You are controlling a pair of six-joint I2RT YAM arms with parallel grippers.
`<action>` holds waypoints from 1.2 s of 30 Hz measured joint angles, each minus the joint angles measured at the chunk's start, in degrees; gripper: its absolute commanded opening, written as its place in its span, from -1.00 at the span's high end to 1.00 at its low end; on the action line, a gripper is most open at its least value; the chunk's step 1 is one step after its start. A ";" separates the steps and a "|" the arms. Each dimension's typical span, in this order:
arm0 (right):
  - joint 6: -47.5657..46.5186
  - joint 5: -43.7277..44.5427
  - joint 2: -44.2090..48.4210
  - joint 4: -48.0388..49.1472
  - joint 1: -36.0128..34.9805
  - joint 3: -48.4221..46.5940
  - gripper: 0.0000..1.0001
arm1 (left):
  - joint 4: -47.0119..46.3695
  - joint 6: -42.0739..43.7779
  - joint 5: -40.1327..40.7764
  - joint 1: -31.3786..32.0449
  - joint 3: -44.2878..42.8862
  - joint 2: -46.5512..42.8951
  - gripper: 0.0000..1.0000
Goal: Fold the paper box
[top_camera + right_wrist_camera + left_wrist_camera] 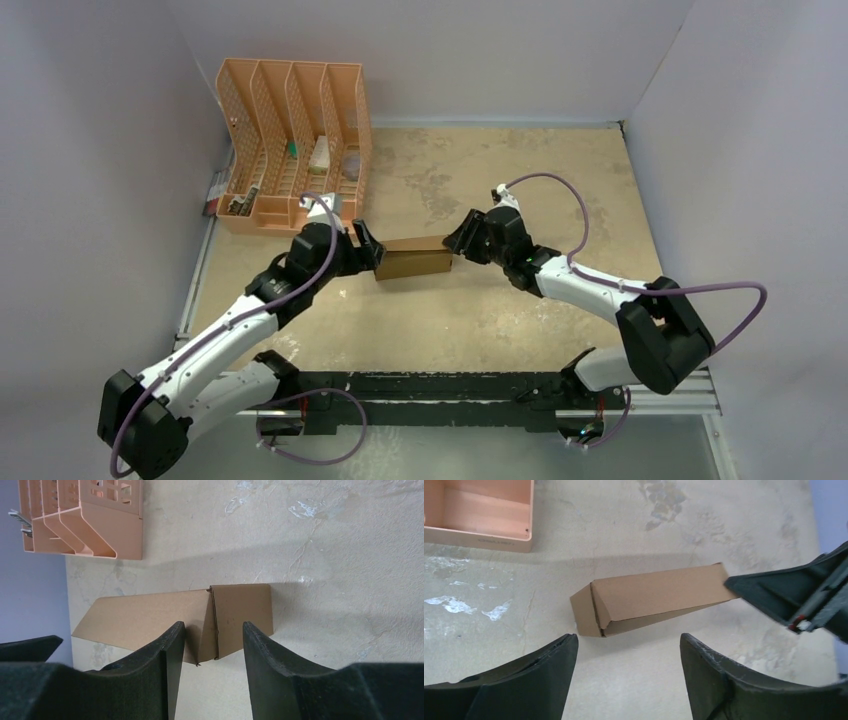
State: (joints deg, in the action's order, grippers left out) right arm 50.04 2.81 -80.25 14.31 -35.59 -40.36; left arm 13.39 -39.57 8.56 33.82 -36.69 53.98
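The paper box (pixel 413 259) is a small brown cardboard box lying in the middle of the table between the two grippers. My left gripper (pixel 372 250) is open at its left end; in the left wrist view the box (pixel 649 600) lies just beyond the open fingers (pixel 549 670), not touched. My right gripper (pixel 458 238) is open at the box's right end. In the right wrist view the box's end panel (pixel 240 615) sits between and just beyond the two fingers (pixel 165 655), apart from them. The right gripper also shows in the left wrist view (pixel 794 595).
An orange slotted file organiser (pixel 290 140) with small items stands at the back left, close to the left arm. It shows in the left wrist view (pixel 479 515) and in the right wrist view (pixel 80 515). Grey walls close the table on three sides.
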 measured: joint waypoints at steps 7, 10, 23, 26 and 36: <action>-1.25 -1.11 -1.01 1.88 -0.02 0.00 0.04 | -4.07 -8.31 -1.01 -4.50 0.07 -0.55 -0.06; -1.77 -1.36 -1.18 2.40 -0.02 0.00 0.04 | -7.17 -12.04 -3.74 -8.48 1.25 3.15 0.21; -3.43 -2.58 -1.99 6.97 0.04 2.10 0.09 | -12.02 -19.98 -7.76 -10.71 7.89 6.23 0.46; -3.74 -3.41 -2.36 9.42 0.04 3.48 0.10 | -12.72 -20.09 -7.91 -10.73 8.94 6.05 0.51; -3.56 -6.05 -5.77 25.49 0.76 10.43 0.29 | -23.39 -22.91 -8.94 -10.93 16.04 6.88 0.56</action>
State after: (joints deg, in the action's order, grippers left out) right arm 46.48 -3.25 -86.02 39.79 -34.83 -29.93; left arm -10.00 -62.48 -0.38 22.90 -20.64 60.86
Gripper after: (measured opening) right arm 0.393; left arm 0.229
